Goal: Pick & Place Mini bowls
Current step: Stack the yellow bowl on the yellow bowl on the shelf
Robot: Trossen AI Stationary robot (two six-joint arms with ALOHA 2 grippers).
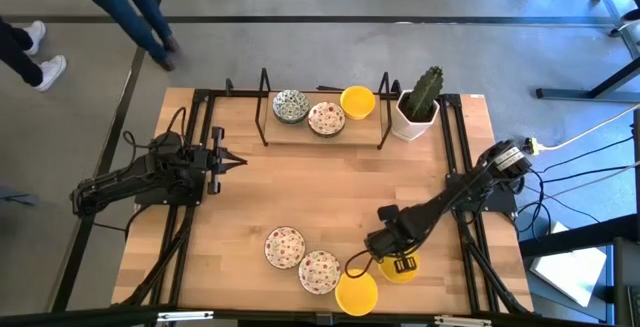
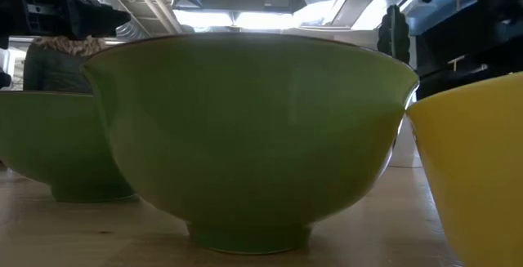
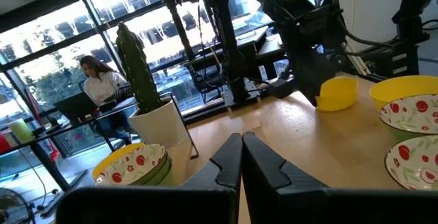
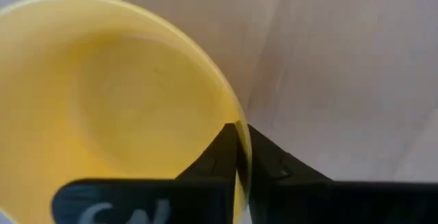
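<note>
My right gripper point(image 1: 402, 263) points down at the near right of the table, shut on a plain yellow mini bowl point(image 1: 400, 269). A second yellow bowl point(image 1: 357, 294) and two red-speckled white bowls point(image 1: 285, 247) point(image 1: 319, 271) stand on the table to its left. On the far rack rest a green-blue bowl point(image 1: 291, 105), a red-speckled bowl point(image 1: 326, 118) and a yellow bowl point(image 1: 357, 101). My left gripper point(image 1: 225, 160) waits shut at the table's left, pointing level and holding nothing. My right gripper pinches the yellow bowl's rim point(image 4: 231, 106) between its two fingers, one finger point(image 4: 217, 154) inside the bowl and the other point(image 4: 272, 157) outside. The fingers come from above, pointing down. In the left wrist view the bowl point(image 3: 337, 94) appears to sit on the table.
A white square pot with a green cactus point(image 1: 418, 107) stands at the far right beside the black-framed rack point(image 1: 265, 107). Black rails point(image 1: 455, 167) run along both sides of the table. The middle of the wooden top point(image 1: 330, 187) is bare. People's legs point(image 1: 140, 7) show beyond the far edge.
</note>
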